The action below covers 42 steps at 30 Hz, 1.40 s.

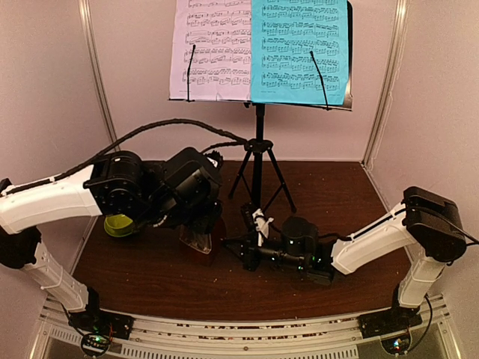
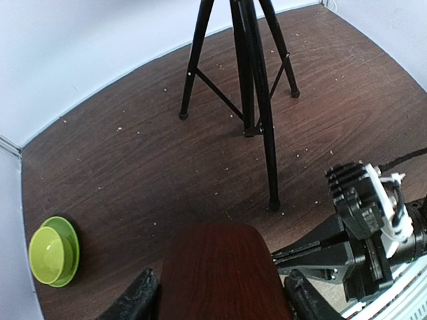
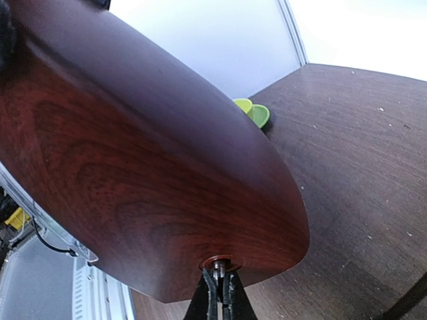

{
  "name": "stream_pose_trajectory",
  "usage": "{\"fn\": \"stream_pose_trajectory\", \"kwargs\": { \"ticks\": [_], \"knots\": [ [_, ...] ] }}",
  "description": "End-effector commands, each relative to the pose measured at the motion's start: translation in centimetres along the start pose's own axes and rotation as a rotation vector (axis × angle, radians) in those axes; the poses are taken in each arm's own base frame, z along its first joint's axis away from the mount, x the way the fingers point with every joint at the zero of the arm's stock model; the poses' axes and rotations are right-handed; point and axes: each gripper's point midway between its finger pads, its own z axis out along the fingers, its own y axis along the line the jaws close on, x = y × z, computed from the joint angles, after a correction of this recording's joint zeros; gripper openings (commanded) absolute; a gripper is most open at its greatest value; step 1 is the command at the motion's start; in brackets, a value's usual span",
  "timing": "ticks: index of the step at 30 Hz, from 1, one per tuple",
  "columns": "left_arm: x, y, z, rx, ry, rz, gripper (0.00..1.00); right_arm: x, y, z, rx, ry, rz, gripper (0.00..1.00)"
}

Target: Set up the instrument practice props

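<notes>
The black music stand stands at the back on its tripod. A white sheet and a cyan sheet rest side by side on its desk. My left gripper is shut on the brown wooden metronome, one finger on each side, and holds it well above the table left of centre. My right gripper reaches in from the right. It is shut on a small metal pin in the metronome's wooden side.
A lime-green bowl sits on its saucer near the left wall, partly hidden under my left arm. The tripod legs spread over the middle back of the dark wooden table. White walls close in on three sides.
</notes>
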Motion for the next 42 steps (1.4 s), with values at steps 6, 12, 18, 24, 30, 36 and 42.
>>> {"fn": "stream_pose_trajectory", "kwargs": {
  "ticks": [6,12,18,24,30,36,42],
  "knots": [
    [-2.2,1.1,3.5,0.059,-0.145,-0.097,0.00,-1.1,1.0,-2.3,-0.035,-0.006,-0.088,0.29],
    [-1.4,0.7,6.5,0.076,-0.108,-0.042,0.00,-1.1,0.6,-4.1,0.006,0.017,-0.106,0.48],
    [-1.0,-0.7,8.5,0.191,-0.105,-0.010,0.01,-1.5,-0.2,-5.4,0.073,0.042,-0.102,0.54],
    [-0.6,-0.1,10.3,0.215,-0.078,0.024,0.01,-3.4,-1.2,-6.3,0.151,0.065,-0.085,0.65],
    [-0.4,-1.0,12.0,0.281,-0.102,0.083,0.01,-5.8,-2.2,-7.4,0.221,0.051,-0.097,0.82],
    [-0.1,-1.5,13.5,0.366,-0.084,0.139,0.03,-6.5,-3.3,-7.5,0.274,0.099,-0.096,0.88],
    [0.0,-1.1,13.1,0.420,-0.093,0.199,0.40,-7.9,-4.2,-7.5,0.336,0.109,-0.080,0.93]
  ]
}}
